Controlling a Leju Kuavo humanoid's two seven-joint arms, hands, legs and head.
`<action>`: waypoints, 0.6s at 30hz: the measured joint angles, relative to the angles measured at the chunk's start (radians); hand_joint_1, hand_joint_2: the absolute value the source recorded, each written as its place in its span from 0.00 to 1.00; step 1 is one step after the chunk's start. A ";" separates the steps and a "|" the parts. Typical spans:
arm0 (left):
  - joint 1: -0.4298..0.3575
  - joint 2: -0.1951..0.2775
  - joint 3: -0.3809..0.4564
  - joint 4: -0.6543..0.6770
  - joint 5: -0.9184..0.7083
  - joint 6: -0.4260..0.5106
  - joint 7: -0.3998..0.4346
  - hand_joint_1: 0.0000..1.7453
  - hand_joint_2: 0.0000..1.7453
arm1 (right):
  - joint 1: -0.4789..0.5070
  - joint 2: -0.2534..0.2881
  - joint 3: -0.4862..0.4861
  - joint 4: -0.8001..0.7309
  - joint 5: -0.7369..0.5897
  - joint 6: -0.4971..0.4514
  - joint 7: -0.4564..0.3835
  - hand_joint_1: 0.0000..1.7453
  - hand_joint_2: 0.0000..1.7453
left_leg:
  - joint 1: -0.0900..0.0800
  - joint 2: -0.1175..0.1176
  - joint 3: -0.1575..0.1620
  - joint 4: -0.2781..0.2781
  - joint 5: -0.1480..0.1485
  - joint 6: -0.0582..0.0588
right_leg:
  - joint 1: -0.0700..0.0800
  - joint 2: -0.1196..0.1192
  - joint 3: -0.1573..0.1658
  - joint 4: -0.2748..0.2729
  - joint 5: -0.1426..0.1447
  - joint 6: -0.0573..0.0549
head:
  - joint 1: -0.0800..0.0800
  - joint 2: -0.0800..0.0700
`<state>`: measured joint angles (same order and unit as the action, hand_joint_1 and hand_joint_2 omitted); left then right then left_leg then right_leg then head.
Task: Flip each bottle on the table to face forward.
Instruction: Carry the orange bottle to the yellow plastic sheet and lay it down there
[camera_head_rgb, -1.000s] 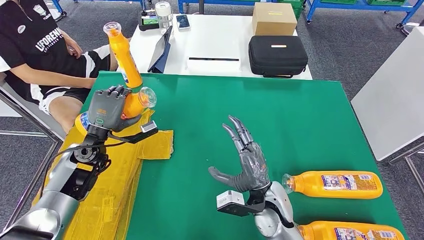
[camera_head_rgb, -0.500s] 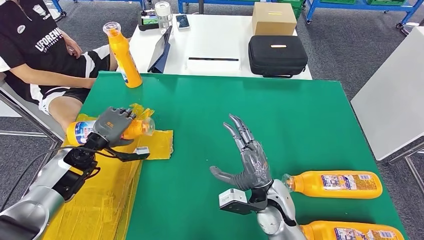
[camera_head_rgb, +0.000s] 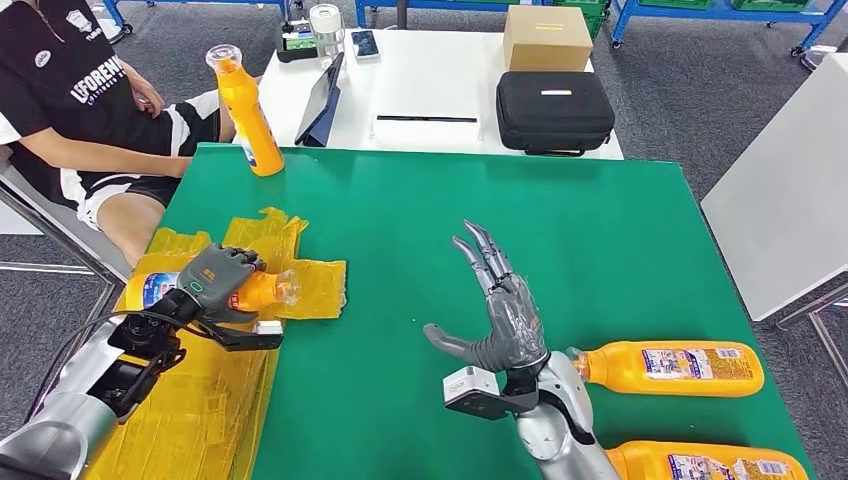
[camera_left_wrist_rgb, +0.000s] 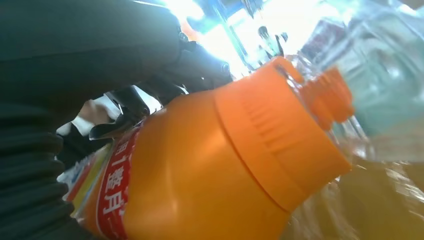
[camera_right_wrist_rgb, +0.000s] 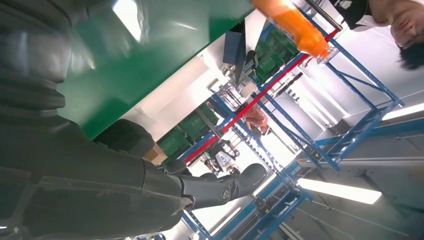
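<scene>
My left hand grips an orange bottle held on its side over the yellow sheet, clear cap pointing right. The left wrist view shows that bottle close up with its label and ribbed shoulder. My right hand is held above the green table, fingers spread, holding nothing. Two more orange bottles lie on their sides at the near right: one beside the right wrist, another at the table's front edge. An upright orange bottle stands at the far left corner; it appears in the right wrist view too.
A seated person is at the far left, close to the upright bottle. Behind the green table stands a white table with a black case, a cardboard box and a tablet. Another white surface is at the right.
My left hand has come down and towards me with its bottle, from raised and tilted near the upright bottle to held flat just above the yellow sheet. The right hand barely moved.
</scene>
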<state>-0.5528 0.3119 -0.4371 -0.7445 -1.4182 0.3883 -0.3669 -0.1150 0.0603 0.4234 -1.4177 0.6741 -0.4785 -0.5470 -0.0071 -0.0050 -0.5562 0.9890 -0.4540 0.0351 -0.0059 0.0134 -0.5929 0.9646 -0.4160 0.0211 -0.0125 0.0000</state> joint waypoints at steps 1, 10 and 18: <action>0.007 0.000 0.005 -0.005 0.025 -0.020 -0.024 1.00 1.00 | -0.002 0.000 0.000 0.001 -0.001 0.001 0.000 0.00 1.00 | 0.000 0.000 0.000 0.000 0.000 0.000 | 0.000 0.000 0.000 0.000 0.000 0.000 | 0.000 0.000; 0.075 -0.017 0.016 -0.031 0.241 -0.070 -0.181 0.00 1.00 | -0.029 -0.006 0.000 0.020 -0.021 0.005 -0.001 0.00 1.00 | 0.000 0.000 0.000 0.000 0.000 0.000 | 0.000 0.000 0.000 0.000 0.000 0.000 | 0.000 0.000; 0.126 -0.050 0.035 -0.094 0.400 -0.091 -0.246 0.00 1.00 | -0.055 -0.008 0.001 0.056 -0.041 0.002 -0.013 0.00 1.00 | 0.000 -0.001 0.000 0.000 0.000 0.000 | -0.001 0.000 0.000 0.000 0.000 0.000 | 0.000 0.000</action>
<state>-0.4271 0.2622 -0.4024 -0.8382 -1.0179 0.2977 -0.6133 -0.1703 0.0523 0.4240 -1.3618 0.6329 -0.4768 -0.5596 -0.0076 -0.0057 -0.5564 0.9890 -0.4540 0.0351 -0.0064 0.0133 -0.5932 0.9644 -0.4161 0.0212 -0.0125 0.0000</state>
